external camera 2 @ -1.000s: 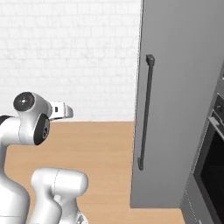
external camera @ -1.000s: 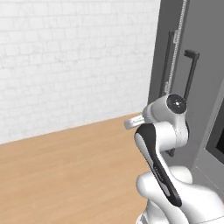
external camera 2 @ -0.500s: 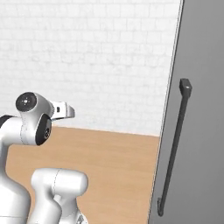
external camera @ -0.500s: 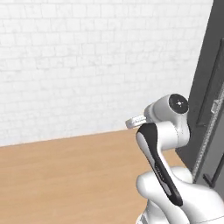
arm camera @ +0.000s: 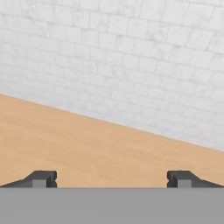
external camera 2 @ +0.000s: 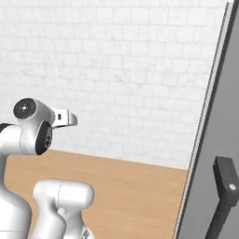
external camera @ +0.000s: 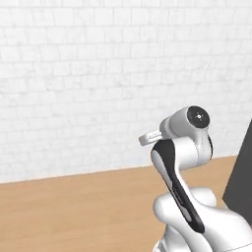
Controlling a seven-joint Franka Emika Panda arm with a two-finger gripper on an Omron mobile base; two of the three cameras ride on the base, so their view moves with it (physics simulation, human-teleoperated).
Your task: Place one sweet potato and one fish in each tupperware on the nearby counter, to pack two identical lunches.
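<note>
gripper (arm camera: pixel 111 179): jaws wide apart, holding nothing, bottom of hand view | floor (arm camera: pixel 87 148): wood, mid-frame | wall (arm camera: pixel 131 65): white brick, top | panel (external camera 2: pixel 210 177): grey, right edge

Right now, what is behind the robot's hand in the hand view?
Behind the open hand, which holds nothing, are a bare wooden floor and a white brick wall. No trays or food are in sight. The grey panel at right hides whatever is beyond it.
</note>
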